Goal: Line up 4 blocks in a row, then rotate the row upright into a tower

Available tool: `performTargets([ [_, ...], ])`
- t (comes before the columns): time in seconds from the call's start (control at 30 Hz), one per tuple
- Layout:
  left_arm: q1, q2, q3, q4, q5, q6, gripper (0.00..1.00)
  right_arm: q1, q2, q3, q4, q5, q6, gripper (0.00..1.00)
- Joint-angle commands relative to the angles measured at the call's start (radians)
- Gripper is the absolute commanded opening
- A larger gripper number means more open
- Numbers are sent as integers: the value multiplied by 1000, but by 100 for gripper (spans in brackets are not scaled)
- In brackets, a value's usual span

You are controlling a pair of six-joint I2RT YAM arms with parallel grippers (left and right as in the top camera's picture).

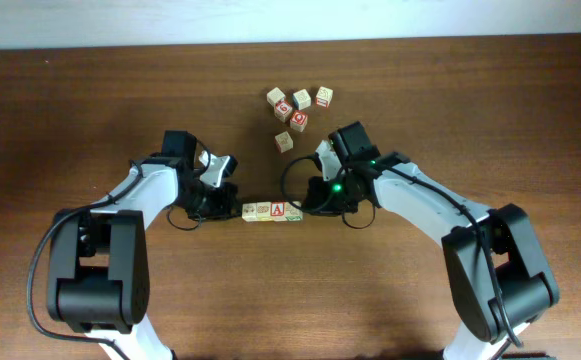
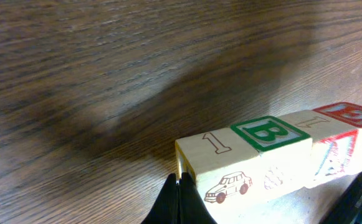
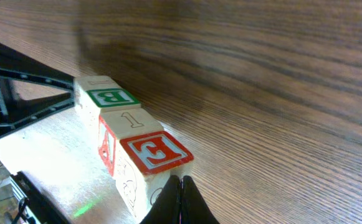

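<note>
Four blocks (image 1: 272,211) in one row at the table (image 1: 70,100) middle, squeezed endwise from both sides.
At the left end my left gripper (image 2: 181,194), fingers together, presses the row; my right gripper (image 3: 181,198), also closed, presses the red "E" end. I would push evenly so the row swings without buckling. Bare wood lies on the robot's side, loose cubes (image 1: 298,110) farther back.

Spread over a dark wood-grain table (image 1: 490,110), toward the far side: six spare cubes (image 1: 301,99) close together, some cubes (image 1: 298,120) red-marked, lowest cube (image 1: 284,141) slightly apart.
</note>
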Motion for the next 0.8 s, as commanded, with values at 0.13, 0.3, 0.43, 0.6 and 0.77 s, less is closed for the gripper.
performTargets([
  [0.13,-21,13,-7,2,98,19,0,76,-27,82,-15,-33,-10,4],
  [0.3,-60,13,-7,18,89,19,0,109,-27,99,-16,-7,2,4],
  [0.43,-60,13,-7,17,39,19,0,141,-27,144,-57,68,2,4],
  [0.6,-60,13,-7,13,-28,11,0,166,-27,148,-60,99,2,4],
  [0.77,-60,13,-7,12,-43,4,0,174,-27,154,-55,101,2,4],
])
